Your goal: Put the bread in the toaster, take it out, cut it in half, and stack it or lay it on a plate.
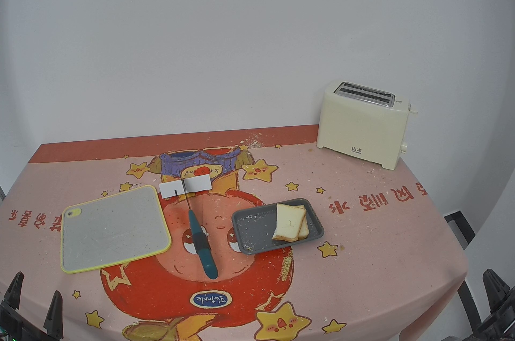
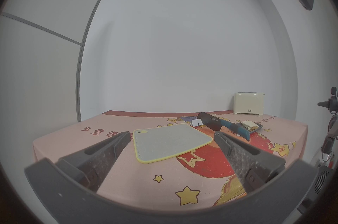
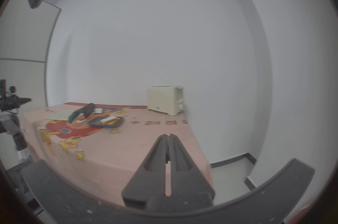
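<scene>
Left tool (image 2: pixel 171 133) agape, right tool (image 3: pixel 168 136) clenched empty; bread (image 1: pixel 288 223) on plate (image 1: pixel 255 229), red lettering (image 1: pixel 370 200) on tablecloth (image 1: pixel 375 256).

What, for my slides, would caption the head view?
Bread stacked on a grey tray, knife and cutting board to its left, toaster at the far right.

- The toaster (image 1: pixel 362 130) stands at the table's far right corner, close to the wall, and its top slots face open air.
- Bare tablecloth (image 1: pixel 375 240) stretches between the toaster and the grey plate (image 1: pixel 252 230).
- The knife (image 1: pixel 203 245) lies in the gap between the cutting board (image 1: pixel 115 226) and the plate, near both.
- A small white stand (image 1: pixel 185 186) sits at the blade's far end.
</scene>
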Available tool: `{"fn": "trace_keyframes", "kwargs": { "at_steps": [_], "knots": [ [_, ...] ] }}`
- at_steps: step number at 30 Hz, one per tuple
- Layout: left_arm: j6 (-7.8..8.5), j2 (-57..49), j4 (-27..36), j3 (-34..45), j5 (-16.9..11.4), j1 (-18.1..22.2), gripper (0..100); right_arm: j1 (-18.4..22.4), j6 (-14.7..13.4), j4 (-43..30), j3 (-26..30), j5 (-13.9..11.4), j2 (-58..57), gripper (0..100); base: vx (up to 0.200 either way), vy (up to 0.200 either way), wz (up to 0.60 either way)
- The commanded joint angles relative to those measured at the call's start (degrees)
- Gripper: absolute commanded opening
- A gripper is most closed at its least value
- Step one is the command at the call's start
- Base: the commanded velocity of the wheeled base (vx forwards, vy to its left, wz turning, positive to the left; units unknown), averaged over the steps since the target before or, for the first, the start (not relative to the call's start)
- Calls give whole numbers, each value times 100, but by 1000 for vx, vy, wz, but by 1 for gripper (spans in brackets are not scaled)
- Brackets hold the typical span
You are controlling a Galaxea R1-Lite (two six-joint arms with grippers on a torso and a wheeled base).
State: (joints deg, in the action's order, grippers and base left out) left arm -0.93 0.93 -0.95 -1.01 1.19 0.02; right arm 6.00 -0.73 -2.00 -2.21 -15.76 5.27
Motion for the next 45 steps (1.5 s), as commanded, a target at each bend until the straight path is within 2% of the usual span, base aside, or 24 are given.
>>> {"fn": "trace_keyframes", "kwargs": {
  "at_steps": [1,2,4,6,7,10,13,16,22,25,26,27,33,35,39,45],
  "knots": [
    [-4,-93,-2,101,4,6,100,15,-15,-11,1,47,18,0,0,0,0],
    [-4,-93,-2,101,4,6,100,15,-15,-11,-8,108,18,0,0,0,0],
    [-4,-93,-2,101,4,6,100,33,20,-11,1,838,18,0,0,0,0],
    [-4,-93,-2,101,4,6,100,24,64,15,98,1392,18,0,0,0,0],
    [-4,-93,-2,101,4,-2,100,33,12,24,159,1541,18,0,0,0,0],
    [-4,-93,-2,101,4,-2,100,33,3,165,203,1497,18,0,0,0,0],
    [-4,-93,-2,101,4,-2,100,24,135,165,203,1462,27,0,0,0,0],
    [-4,-93,-2,101,4,-2,100,15,363,165,212,1181,27,0,0,0,0],
    [-4,-93,-2,101,4,6,100,-46,346,156,212,1146,27,0,0,0,0],
    [-4,-93,-2,101,4,-2,100,-354,346,121,203,1146,1,0,0,0,0],
    [-4,-93,-2,101,4,-2,100,-820,337,121,194,1146,-17,0,0,0,0],
    [-4,-93,-2,101,4,-2,100,-978,328,130,194,1146,-17,0,0,0,0],
    [-4,-93,-2,101,4,6,100,-714,293,138,203,1154,-131,0,0,0,0],
    [-4,-93,-2,101,4,6,100,-450,293,165,212,1163,-175,0,0,0,0],
    [-4,-93,-2,101,-5,6,100,-635,249,191,221,1190,-527,0,0,0,0],
    [-4,-93,-2,101,4,6,100,-617,267,182,221,1181,-527,0,0,0,0]
  ]
}}
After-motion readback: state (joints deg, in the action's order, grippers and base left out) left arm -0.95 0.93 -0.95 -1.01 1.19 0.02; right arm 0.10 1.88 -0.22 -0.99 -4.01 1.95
